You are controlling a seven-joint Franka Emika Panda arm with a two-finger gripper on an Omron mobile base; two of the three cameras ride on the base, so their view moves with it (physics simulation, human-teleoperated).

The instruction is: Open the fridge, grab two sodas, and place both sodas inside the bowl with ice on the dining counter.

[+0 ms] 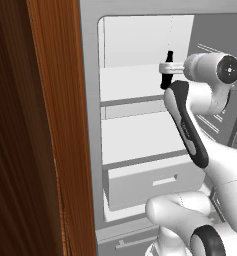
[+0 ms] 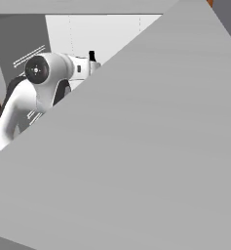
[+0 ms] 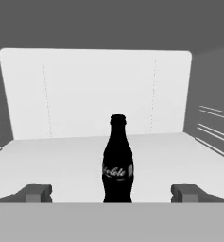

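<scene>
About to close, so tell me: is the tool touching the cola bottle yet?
Apart. In the hand view the cola bottle stands upright midway between the open tool, with white shelf showing on both sides.

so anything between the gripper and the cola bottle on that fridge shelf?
Nothing visible. In the hand view the cola bottle stands upright on the white shelf, centred ahead of the open gripper, with bare shelf on both sides. One fingertip shows to each side of the bottle; contact isn't visible.
</scene>
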